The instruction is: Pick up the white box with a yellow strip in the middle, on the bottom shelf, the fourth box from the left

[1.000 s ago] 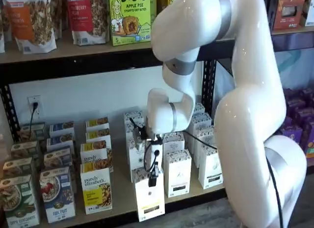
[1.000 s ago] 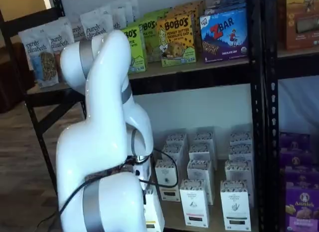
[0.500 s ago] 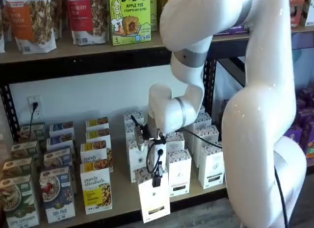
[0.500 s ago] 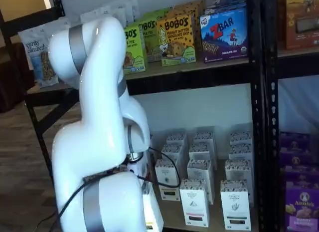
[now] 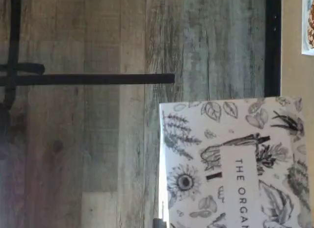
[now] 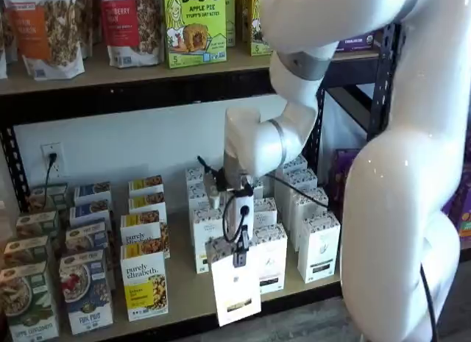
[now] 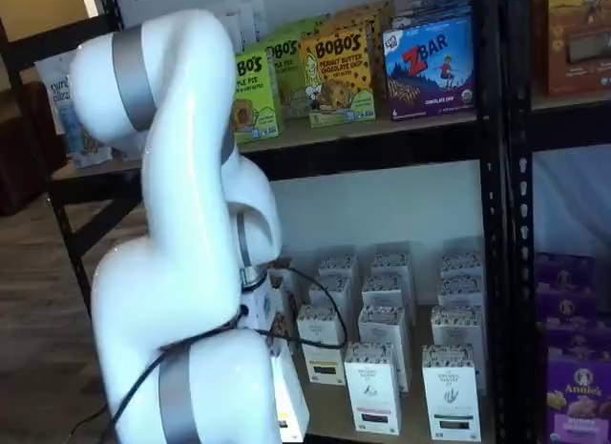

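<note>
Off the bottom shelf (image 6: 184, 301) | white box (image 6: 235, 287) upright, slightly tilted

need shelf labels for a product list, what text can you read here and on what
"BOBO'S APPLE PIE" on the green box, top shelf.
"BOBO'S PEANUT BUTTER CHOCOLATE CHIP" on the yellow box.
"ZBAR" on the blue box.
"purely elizabeth." on the white-and-yellow box, bottom shelf.
"THE ORGAN", cut off, on the white box top in the wrist view.
"Annie's" on the purple box.
Small print on the other cartons is too blurred to read.
</note>
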